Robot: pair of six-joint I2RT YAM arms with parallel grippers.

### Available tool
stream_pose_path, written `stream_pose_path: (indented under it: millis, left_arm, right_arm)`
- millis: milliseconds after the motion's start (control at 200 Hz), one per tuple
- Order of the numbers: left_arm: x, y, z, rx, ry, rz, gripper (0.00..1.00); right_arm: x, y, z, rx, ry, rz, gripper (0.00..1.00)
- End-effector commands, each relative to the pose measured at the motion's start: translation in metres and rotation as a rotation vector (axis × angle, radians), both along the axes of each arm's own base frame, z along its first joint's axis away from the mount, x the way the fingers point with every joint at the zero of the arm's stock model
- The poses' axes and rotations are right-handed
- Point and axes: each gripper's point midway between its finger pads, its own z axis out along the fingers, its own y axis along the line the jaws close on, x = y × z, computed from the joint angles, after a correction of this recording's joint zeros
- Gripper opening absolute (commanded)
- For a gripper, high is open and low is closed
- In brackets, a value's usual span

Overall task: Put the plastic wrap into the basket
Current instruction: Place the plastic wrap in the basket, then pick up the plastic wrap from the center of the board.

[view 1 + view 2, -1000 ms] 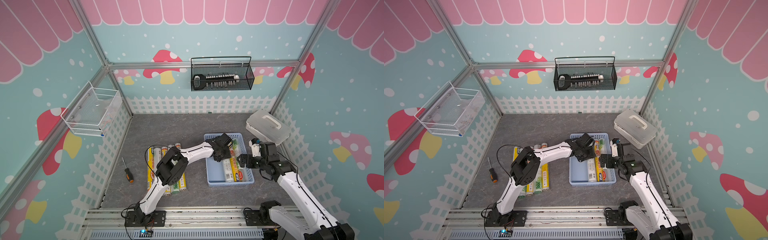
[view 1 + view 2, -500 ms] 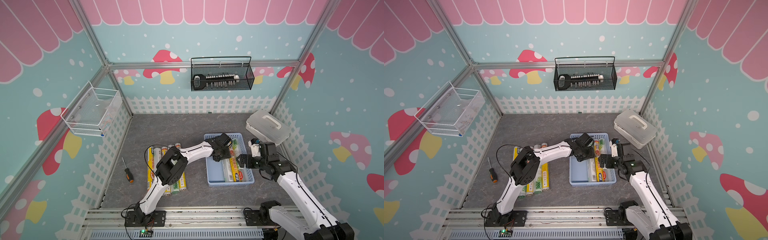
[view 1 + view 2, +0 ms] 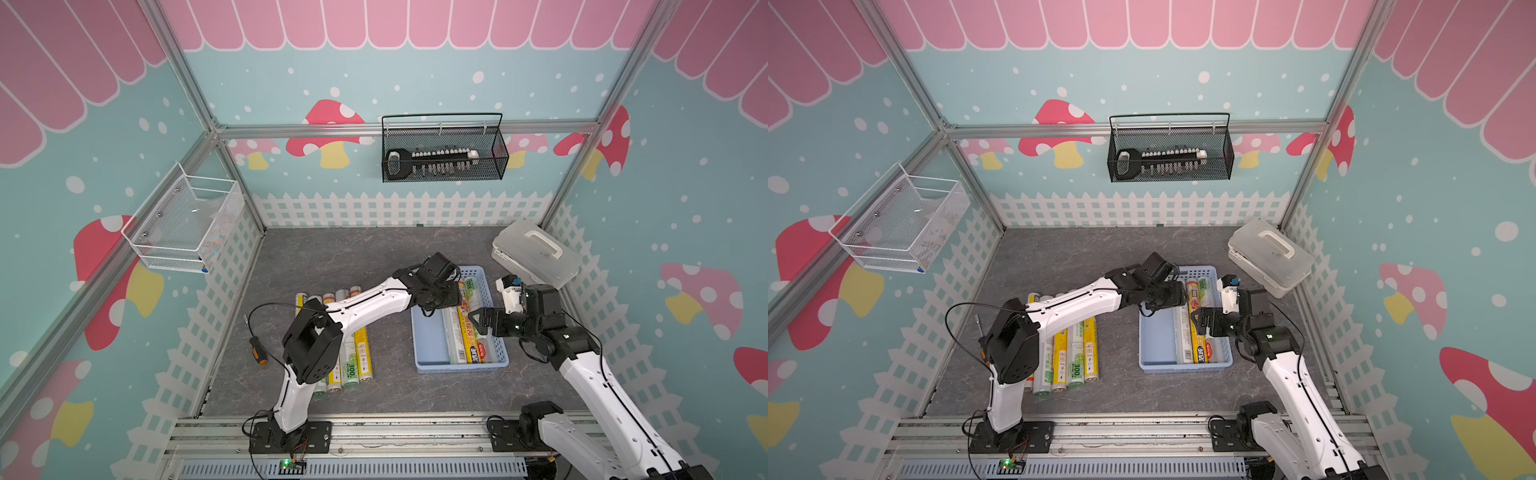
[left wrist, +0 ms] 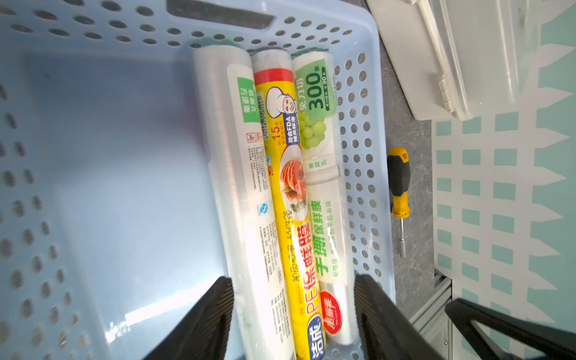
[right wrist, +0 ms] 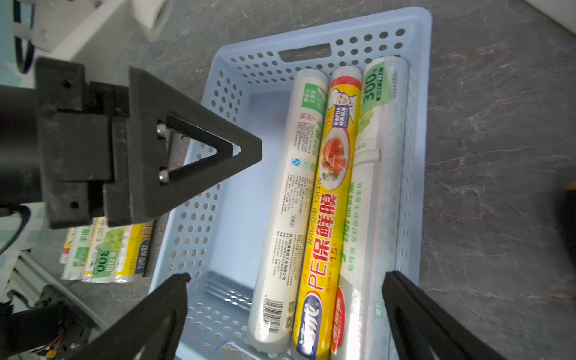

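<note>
Plastic wrap (image 3: 468,349) looks light, stiff, slick-sleeved, so I'd grab mid-length: three rolls lie in the basket (image 3: 430,336), others on the table (image 3: 353,257), my left pincer (image 4: 293,279) and right pincer (image 5: 286,276) both parted, empty.

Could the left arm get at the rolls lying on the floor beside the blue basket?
Probably yes. Those rolls lie uncovered near the base of the left arm, and its fingers stand open and empty over the basket. Only its own elbow hangs above them.
</note>
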Motion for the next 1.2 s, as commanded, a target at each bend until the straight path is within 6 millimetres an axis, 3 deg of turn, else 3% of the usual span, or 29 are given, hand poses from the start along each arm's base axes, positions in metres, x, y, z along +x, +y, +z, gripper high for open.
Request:
stream_pose_path:
  millis: [0, 180, 265, 530, 921, 1196]
  left_arm:
    - [0.006, 0.034, 0.015, 0.087, -0.118, 0.035, 0.64]
    - [0.006, 0.098, 0.028, 0.186, -0.219, 0.147, 0.64]
    - [0.004, 0.132, 0.026, 0.224, -0.231, 0.203, 0.64]
    - [-0.009, 0.222, -0.013, 0.287, -0.137, 0.333, 0.64]
    - [-0.034, 0.304, -0.044, 0.330, -0.049, 0.482, 0.63]
    - [-0.043, 0.306, -0.073, 0.348, 0.058, 0.425, 0.56]
  right_arm:
    - [0.004, 0.024, 0.030, 0.148, -0.064, 0.086, 0.99]
    - [0.005, 0.042, 0.046, 0.208, -0.096, 0.161, 0.99]
    - [0.004, 0.052, 0.053, 0.205, -0.123, 0.195, 0.99]
    - [0.001, 0.099, 0.054, 0.086, -0.152, 0.324, 0.99]
    - [0.003, 0.151, 0.048, -0.002, -0.153, 0.449, 0.99]
    - [-0.003, 0.185, 0.041, -0.033, -0.143, 0.535, 0.99]
